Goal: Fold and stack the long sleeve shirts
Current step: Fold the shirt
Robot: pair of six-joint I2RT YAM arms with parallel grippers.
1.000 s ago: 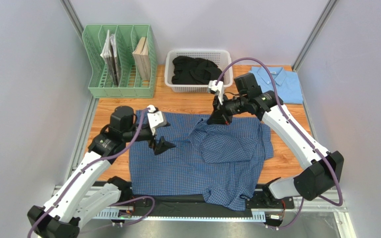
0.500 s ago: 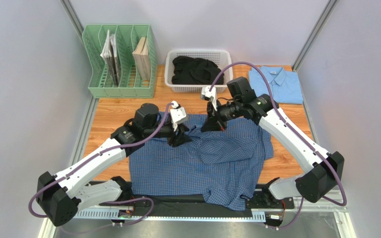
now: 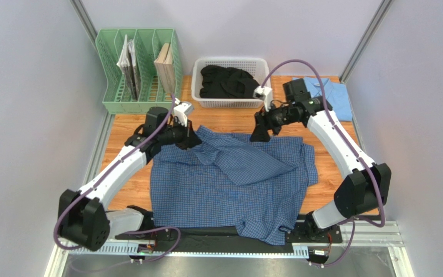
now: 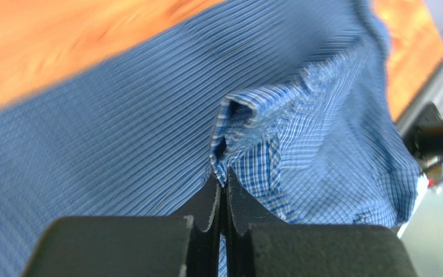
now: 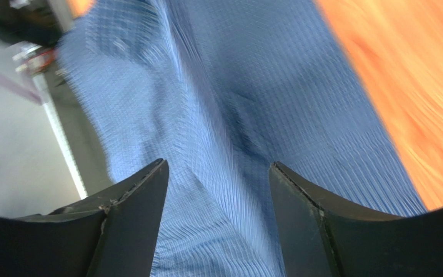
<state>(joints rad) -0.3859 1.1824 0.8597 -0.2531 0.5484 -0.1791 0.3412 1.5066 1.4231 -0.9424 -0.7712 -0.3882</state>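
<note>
Left gripper [image 4: 224, 193] pinches shut on a raised fold of the dark blue checked cloth shirt [image 3: 218, 190], spread just in front of the white plastic basket [image 3: 218, 103]. Right gripper [image 5: 218, 173] gapes wide above it, empty. Plain light blue shirt [image 3: 340, 103] lies right of the basket.

bare table strip [image 3: 224, 118] beyond dark blue shirt [image 3: 218, 196], white basket [image 3: 229, 103] and green rack [image 3: 140, 105] lining far edge

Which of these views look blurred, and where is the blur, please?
Top external: sharp and evenly lit. Left wrist: orange wooden table smeared, dark blue checked cloth shirt crisp only at the fold pinched in the left gripper. Right wrist: table and shirt both streaked, open right gripper sharp.
</note>
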